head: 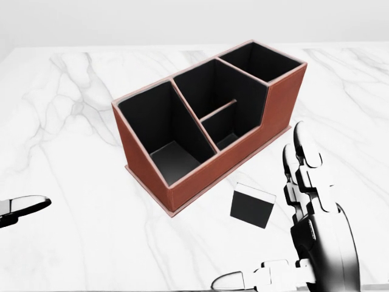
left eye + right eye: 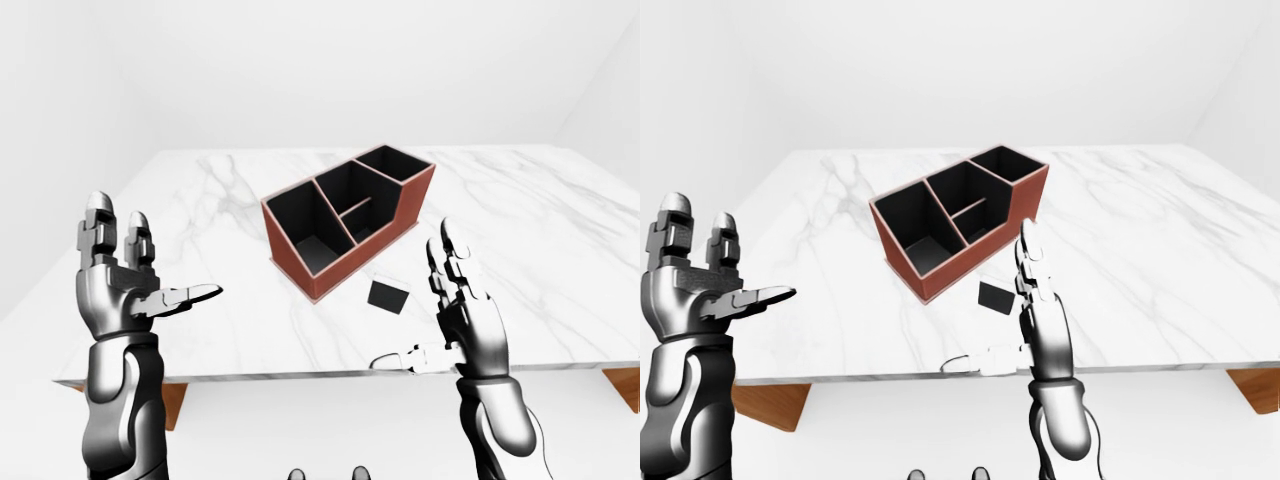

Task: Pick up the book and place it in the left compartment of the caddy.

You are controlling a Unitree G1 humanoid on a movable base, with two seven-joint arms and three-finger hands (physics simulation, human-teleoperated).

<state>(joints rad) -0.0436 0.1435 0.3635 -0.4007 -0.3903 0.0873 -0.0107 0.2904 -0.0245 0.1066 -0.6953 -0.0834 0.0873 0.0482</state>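
- Two hands up and neither has anything: the right hand [image 2: 462,318] has its fingers straight and thumb spread wide, hovering just right of the book [image 1: 252,205] over the table's near edge
- left hand [image 2: 118,283] equally spread, raised well off to the left, not involved
- book sits upright on the marble table [image 2: 520,230], just beside the caddy [image 1: 200,121] on its near long wall, toward the near edge
- Best play from here, I'd say: bring the right hand across, thumb one face, fingers the other, grip firm before lifting
- left compartment [image 1: 159,131] is the big open bay; lift clear of the rim, then drop straight in
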